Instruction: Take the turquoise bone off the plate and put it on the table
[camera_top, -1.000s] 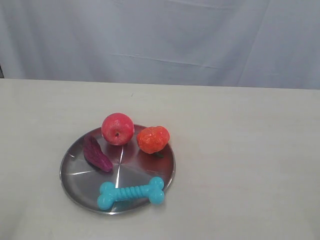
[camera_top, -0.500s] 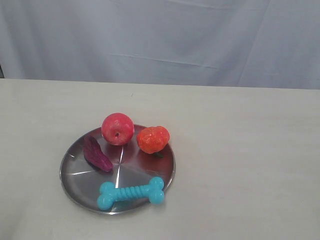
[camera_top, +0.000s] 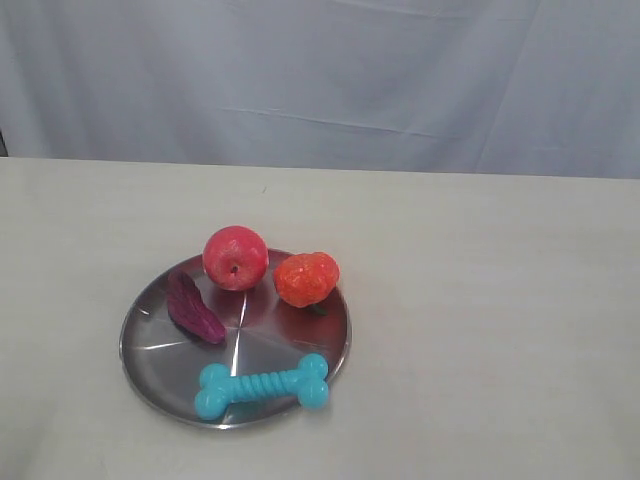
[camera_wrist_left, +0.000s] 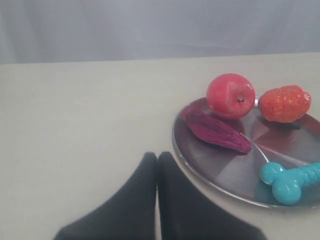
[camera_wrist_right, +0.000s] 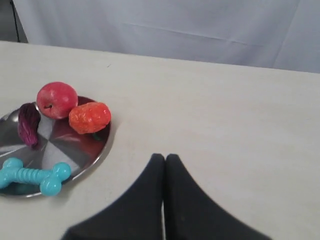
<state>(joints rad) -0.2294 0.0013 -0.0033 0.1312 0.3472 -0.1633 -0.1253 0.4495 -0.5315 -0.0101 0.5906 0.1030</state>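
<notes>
Turquoise rubber bone, ribbed in the middle and knobbed at both ends, lies flat on the round shiny silver metal plate. It runs along the edge nearest the exterior camera, with one end reaching the rim. The plate sits on the matte cream-beige table.

Behind the bone on the same plate are a round red apple, a bumpy orange fruit just beside the apple, and a dark purple wrinkled piece. The bone touches none of them, and its top is uncovered.

The left gripper has its two black fingers pressed together and holds nothing. It shows against bare table just beside the plate's rim, with a stretch of bare plate between it and the bone. The right gripper is likewise closed and empty, against bare table, apart from the plate and well apart from the bone.

A pale grey cloth hangs behind the table.
</notes>
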